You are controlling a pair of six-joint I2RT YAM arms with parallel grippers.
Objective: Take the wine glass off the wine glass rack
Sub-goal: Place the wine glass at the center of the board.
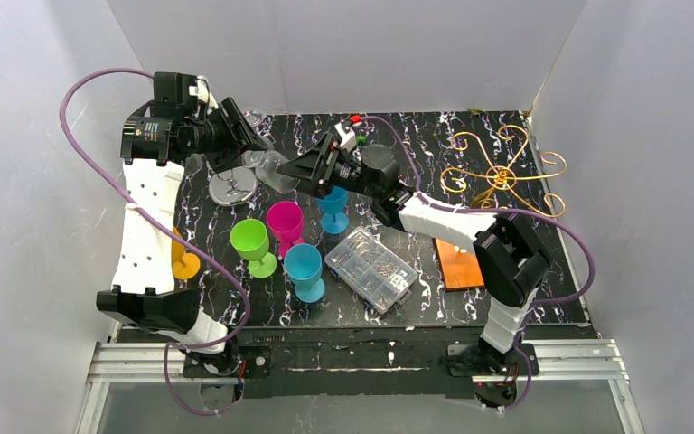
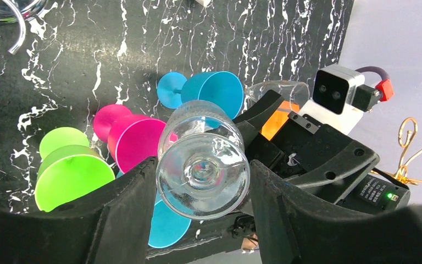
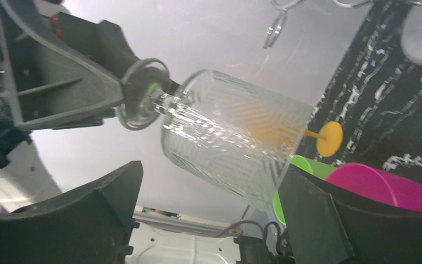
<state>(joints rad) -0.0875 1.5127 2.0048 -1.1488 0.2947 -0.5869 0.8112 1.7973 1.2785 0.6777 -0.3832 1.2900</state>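
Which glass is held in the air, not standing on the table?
The clear ribbed wine glass, tipped sideways: the left gripper holds its foot, its bowl between the right gripper's open jaws. The green goblet and pink goblet stand on the table.

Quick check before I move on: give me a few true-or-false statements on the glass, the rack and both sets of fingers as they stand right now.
1. The left fingers grip the wine glass by its foot. True.
2. The right fingers are shut on the bowl. False: they stand open, one on each side of the bowl.
3. The wine glass hangs on the wine glass rack. False: it is held in the air over the rear left of the table, and the rack stands at the rear left.
4. In the top view, a clear compartment box lies to the right of the green goblet and the pink goblet. True.
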